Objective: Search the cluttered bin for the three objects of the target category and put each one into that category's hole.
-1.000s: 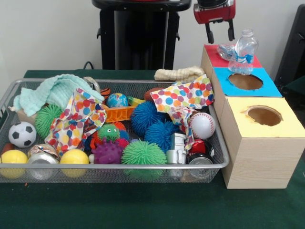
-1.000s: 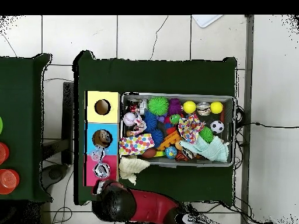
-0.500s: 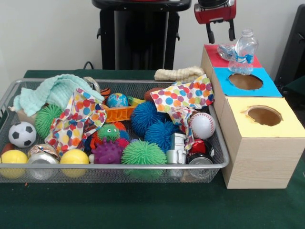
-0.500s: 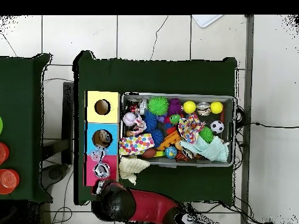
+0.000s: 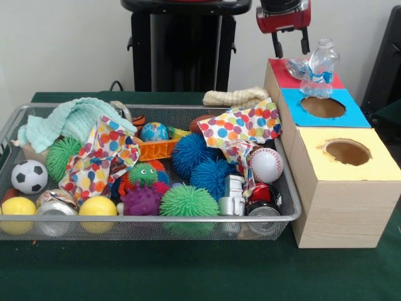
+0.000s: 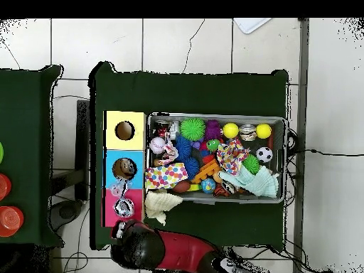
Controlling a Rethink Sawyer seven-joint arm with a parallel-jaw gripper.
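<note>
gripper [image 5: 289, 44] empty, jaws parted, above the red box [image 5: 280, 71]. bottle [image 5: 320, 69] just below the jaws stands unposted, could topple off.

Your gripper [image 5: 290, 42] hangs raised at the top of the front view, its 2 dark fingers [image 5: 275, 45] pointing down, parted, holding nothing.
</note>
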